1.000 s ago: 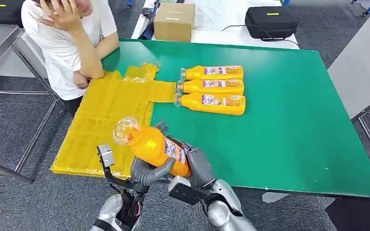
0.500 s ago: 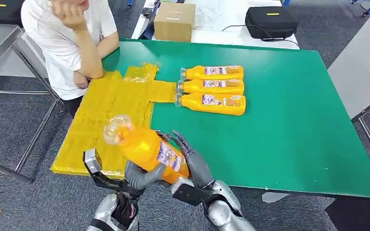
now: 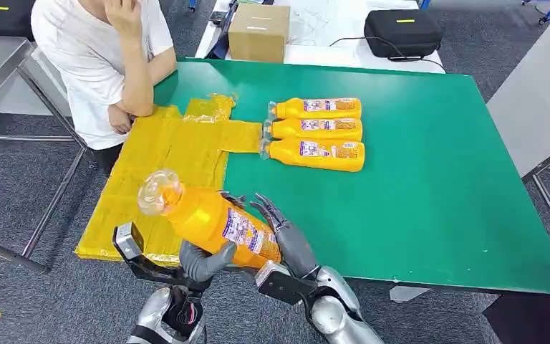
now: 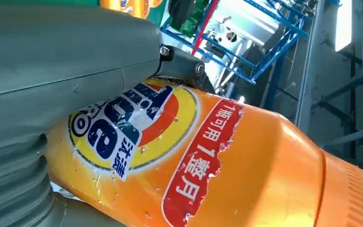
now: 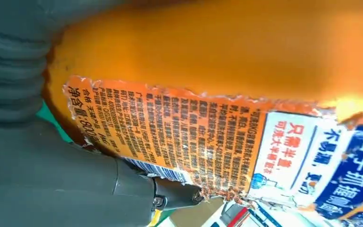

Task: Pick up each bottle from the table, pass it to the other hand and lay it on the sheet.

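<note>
Bottle: orange, tilted, cap toward 10 o'clock; my left hand grips it, my right hand has its fingers spread against it.

A lab or test workshop is suggested: a green tabletop on grey carpet, steel benches, black equipment cases, a cardboard box at the far side.
</note>
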